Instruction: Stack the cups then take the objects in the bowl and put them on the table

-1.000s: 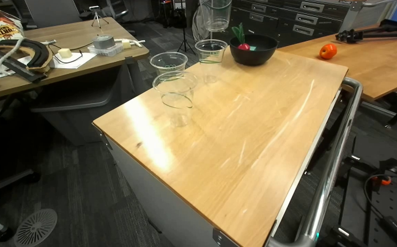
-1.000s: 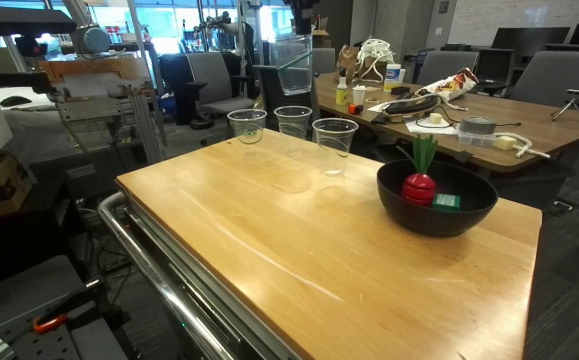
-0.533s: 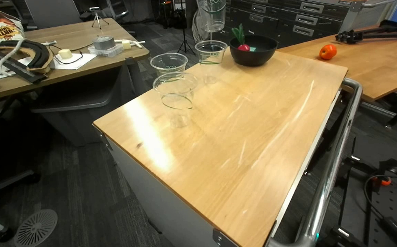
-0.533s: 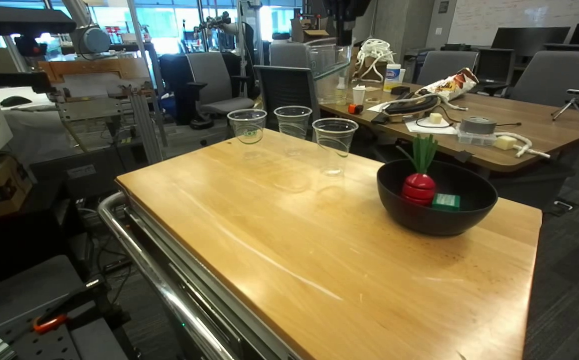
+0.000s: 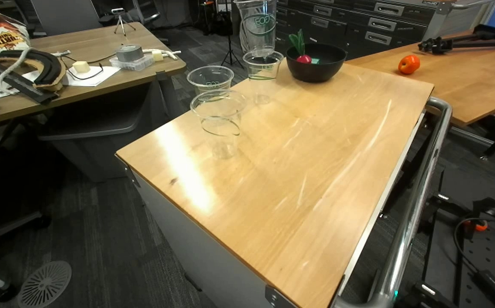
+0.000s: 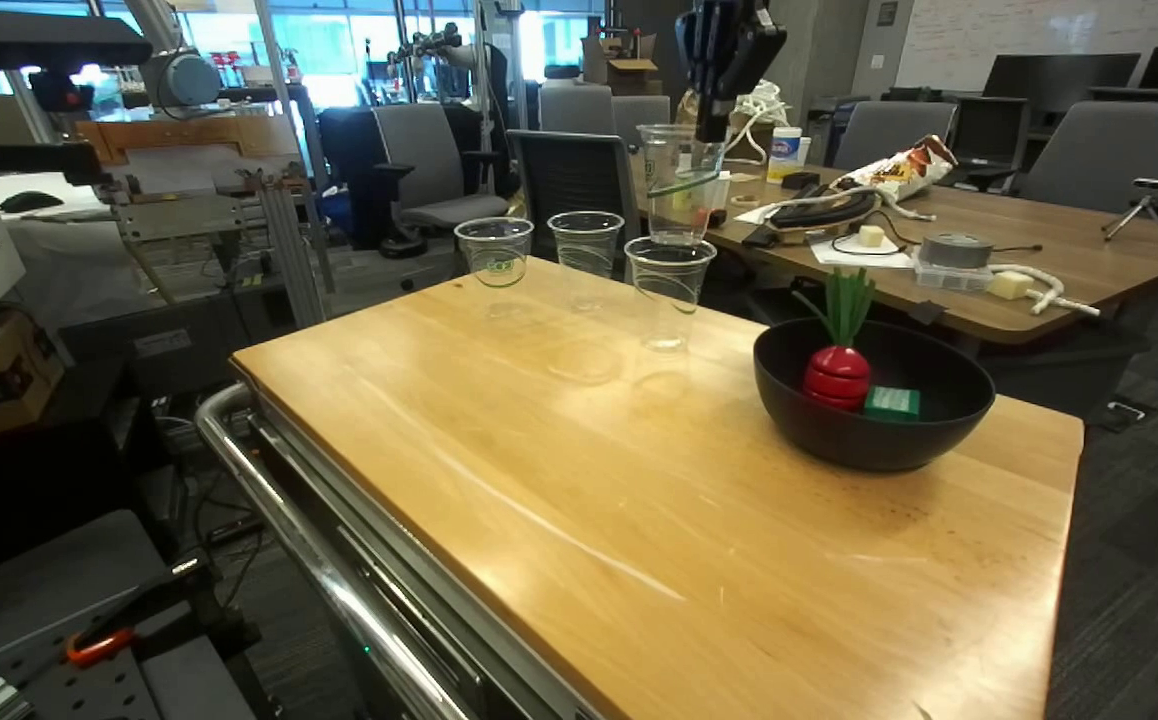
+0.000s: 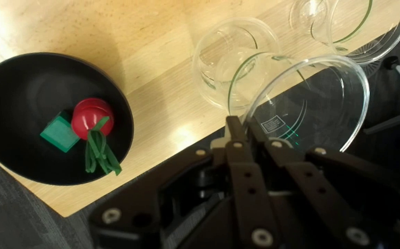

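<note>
The gripper (image 7: 244,123) pinches one cup (image 6: 677,192) at its rim. Another cup (image 6: 669,292) stands below the gripper, almost under the held one's base, so lowering seems next.

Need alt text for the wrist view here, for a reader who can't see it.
A black gripper holds a clear plastic cup by its rim, the cup's base overlapping, from this angle, a second clear cup on a light wooden table. To the left, a black bowl holds a red radish-like piece with green leaves beside a teal-green block.
</note>
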